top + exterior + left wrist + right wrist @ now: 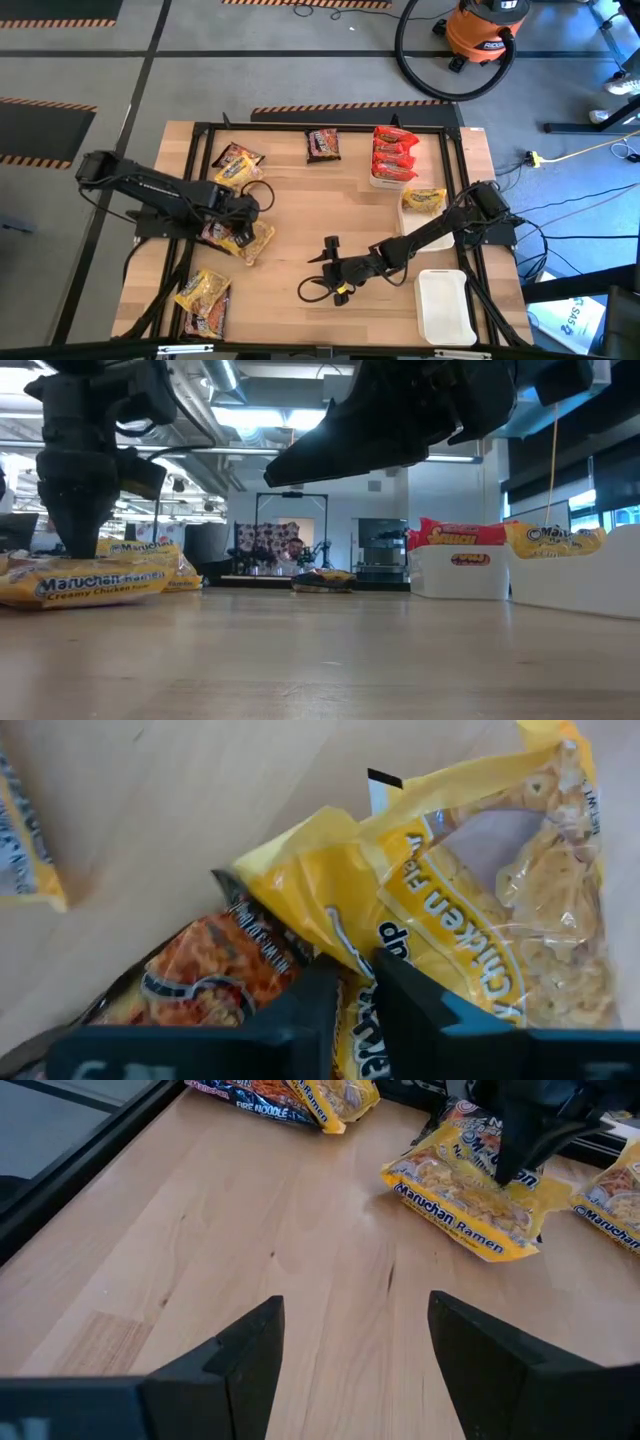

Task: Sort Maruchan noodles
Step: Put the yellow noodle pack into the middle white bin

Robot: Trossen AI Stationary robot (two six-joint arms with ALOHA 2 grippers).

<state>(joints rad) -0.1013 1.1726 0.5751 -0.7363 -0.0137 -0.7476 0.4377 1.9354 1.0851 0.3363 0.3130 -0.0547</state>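
Note:
My left gripper (240,215) stands over a yellow Maruchan packet (250,240) at the table's left middle and is shut on it. This packet partly overlaps a dark packet with an orange noodle picture (210,970). My right gripper (330,255) is open over bare wood near the table's middle, its fingers (255,1350) wide apart and touching nothing. Other packets lie flat on the table: a yellow and dark pair (237,165), a dark one (322,145), and a yellow one on a dark one at the near left. Red packets (392,155) fill a white tray. My left gripper pinches the yellow packet's wrinkled plastic (345,935) between its two fingers, which come from above, pointing down. The rest of the packet (470,1200) still lies on the table and on the dark packet beside it.
A white tray (425,212) at the right holds one yellow packet (425,200). A further white tray (445,305) sits at the near right corner. A black frame (200,130) borders the table. Bare wood spreads across the table's middle (330,200).

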